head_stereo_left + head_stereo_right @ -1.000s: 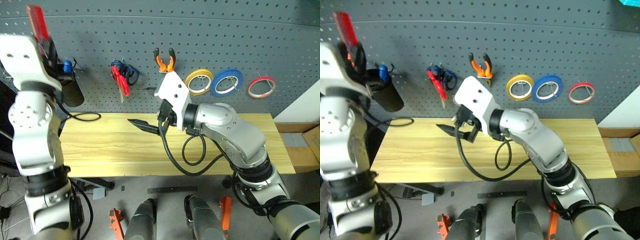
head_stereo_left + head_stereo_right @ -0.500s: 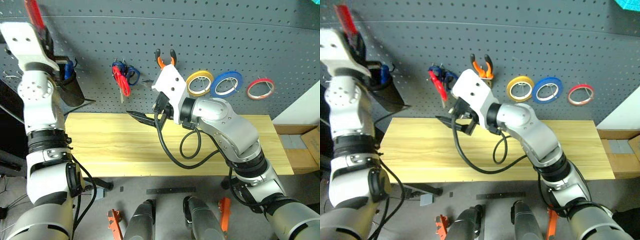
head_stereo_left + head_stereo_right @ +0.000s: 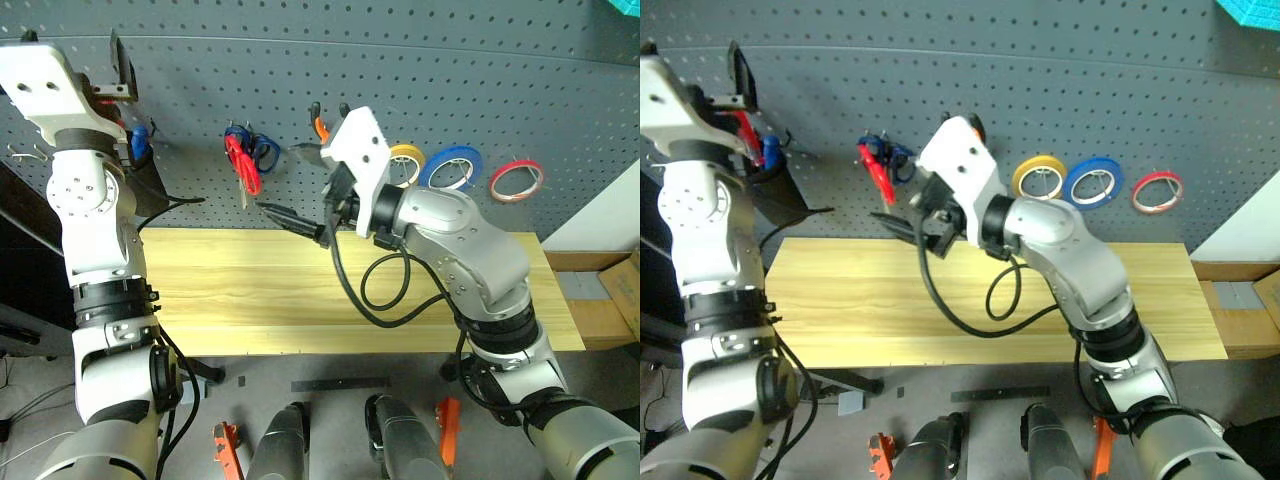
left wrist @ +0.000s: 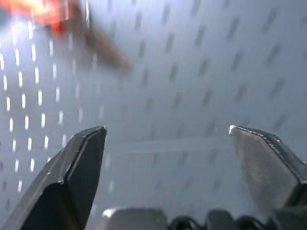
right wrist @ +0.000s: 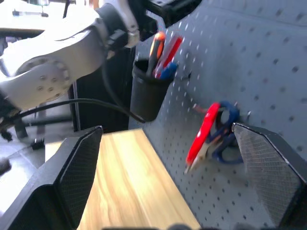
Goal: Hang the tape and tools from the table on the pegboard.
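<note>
Left eye view takes in the pegboard [image 3: 400, 60], a dark grey perforated wall panel spanning the whole back of the scene, with the table [image 3: 230, 300] of pale yellow planks standing against it, its top bare, and grey floor below. On the panel hang, from the robot's left to its right, a black cup [image 5: 147, 88] holding the red-handled screwdriver [image 5: 170, 48] beside orange- and blue-handled tools, the red-handled scissors [image 3: 240, 165] overlapping a blue-handled pair [image 3: 264, 150], the pliers [image 3: 320, 125] partly hidden behind the right arm, a yellow tape roll [image 3: 408, 158], a blue tape roll [image 3: 453, 167] and the thin red tape [image 3: 516, 179]. A cardboard box [image 3: 600, 300] sits at the table's right end beside a pale wall. The left gripper [image 3: 108, 70] is raised near the cup, fingers spread wide with nothing between them. The right gripper [image 3: 300, 185] hangs above the table's rear edge, pointing at the scissors, also spread wide and empty
</note>
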